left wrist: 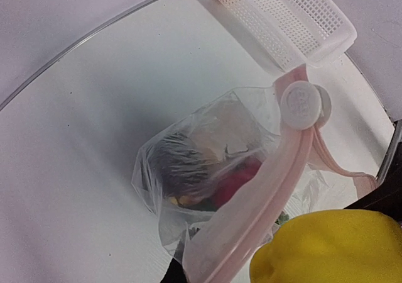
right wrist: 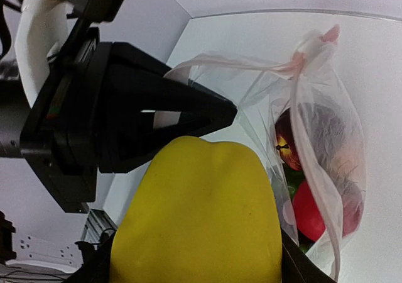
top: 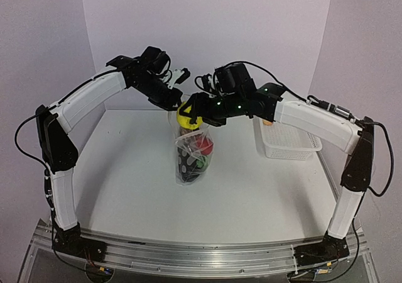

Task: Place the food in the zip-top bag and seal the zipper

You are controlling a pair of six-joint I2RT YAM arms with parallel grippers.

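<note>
While the zip-top bag [top: 191,156] is held upright by its mouth edge, its lower end is seen resting on the table [top: 125,182]. The left gripper [top: 174,100] is pressed together on the top rim of the bag, at one end of the pinkish zipper [left wrist: 264,188]; the white slider [left wrist: 304,104] is noted further along the strip. The mouth is seen gaping.

A yellow food piece [right wrist: 201,214] is gripped between the half-spread fingers of the right gripper [top: 187,113]. It is held at the bag's mouth, just beside the left fingertips. Whether it has passed the rim cannot be told.

A red piece [right wrist: 308,207], a dark piece [left wrist: 179,163] and a green piece [top: 200,163] are recorded inside the bag. The white basket [top: 295,148] is set well apart on the right, with an orange piece [top: 269,123] in it.
</note>
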